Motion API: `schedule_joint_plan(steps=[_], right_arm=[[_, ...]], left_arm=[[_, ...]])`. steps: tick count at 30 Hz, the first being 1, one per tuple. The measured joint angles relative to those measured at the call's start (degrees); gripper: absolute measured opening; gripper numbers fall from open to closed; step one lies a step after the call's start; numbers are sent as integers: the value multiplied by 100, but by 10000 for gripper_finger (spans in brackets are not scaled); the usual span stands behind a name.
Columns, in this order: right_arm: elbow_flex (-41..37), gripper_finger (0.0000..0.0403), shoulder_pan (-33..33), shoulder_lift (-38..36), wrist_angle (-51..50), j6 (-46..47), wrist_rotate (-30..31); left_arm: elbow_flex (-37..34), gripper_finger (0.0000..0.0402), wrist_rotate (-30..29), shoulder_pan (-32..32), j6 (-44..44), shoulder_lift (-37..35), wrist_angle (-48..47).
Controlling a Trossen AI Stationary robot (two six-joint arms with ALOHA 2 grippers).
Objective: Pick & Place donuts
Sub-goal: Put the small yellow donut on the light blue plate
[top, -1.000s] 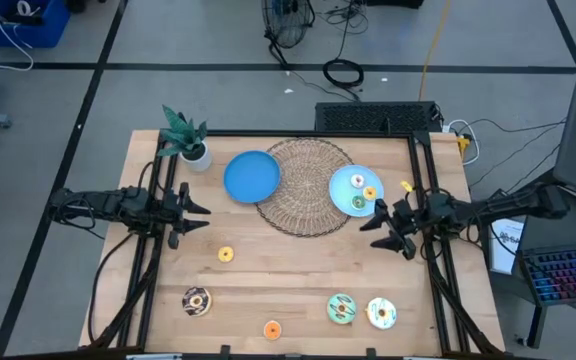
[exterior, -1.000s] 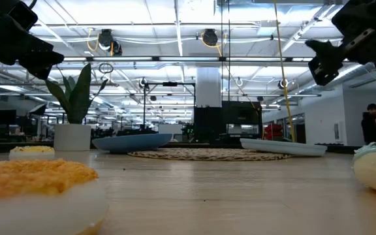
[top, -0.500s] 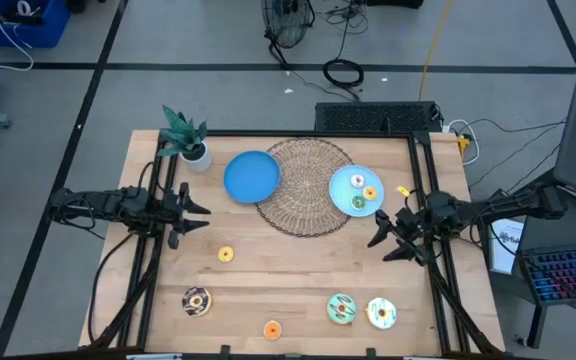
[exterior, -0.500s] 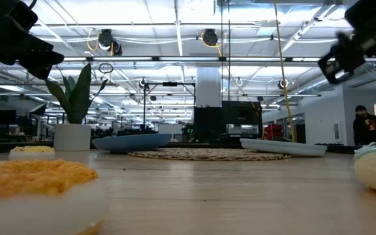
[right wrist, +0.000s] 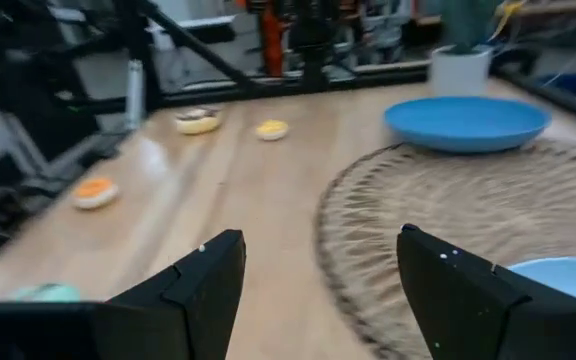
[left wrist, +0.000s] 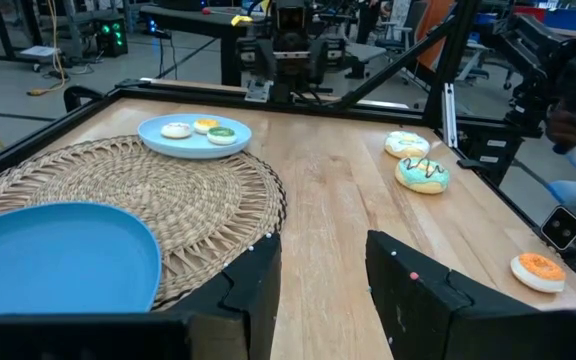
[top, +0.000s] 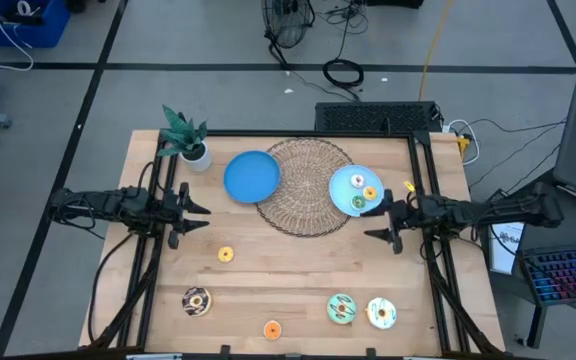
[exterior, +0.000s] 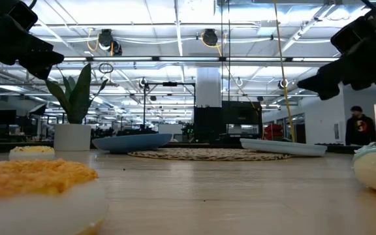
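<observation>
Five donuts lie loose on the wooden table: a small yellow one, a chocolate one, a small orange one, a green-frosted one and a white-frosted one. Three tiny donuts sit on the light blue plate. My left gripper hovers open at the table's left side. At the right side my right gripper is open, next to the light blue plate's near edge and pointing level toward the left. Nothing is between either pair of fingers.
A big round wicker mat lies at the far middle, with a darker blue plate overlapping its left edge. A potted plant stands at the far left corner. Bare wood stretches across the table's middle and near half.
My right gripper has rolled and tipped until it points level toward the table's left, and has sunk a little beside the light blue plate. Its fingers stay open. The donuts have stayed where they were.
</observation>
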Motion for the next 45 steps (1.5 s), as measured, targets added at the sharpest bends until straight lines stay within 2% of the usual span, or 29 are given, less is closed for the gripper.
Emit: schedule_joint_plan(steps=[6, 8, 14, 23, 33, 39, 45], right_arm=[[-2, 242, 2, -601, -229, -402, 872], [-2, 242, 2, -804, -282, -509, 974], [-2, 242, 4, -1148, -353, -471, 789], [-4, 242, 2, -1138, -375, 30, 815], [-4, 242, 2, -1138, -364, 52, 815], [-4, 242, 2, -1138, -350, 52, 815], [-4, 242, 2, -1138, -347, 52, 815]], left_arm=[[0, 150, 0, 0, 0, 0, 0], [0, 150, 0, 0, 0, 0, 0], [0, 150, 0, 0, 0, 0, 0], [-1, 150, 0, 0, 0, 0, 0], [-2, 150, -13, 0, -126, 0, 130], [0, 150, -107, 0, 316, 0, 418], [0, 150, -109, -1, 308, 0, 421]])
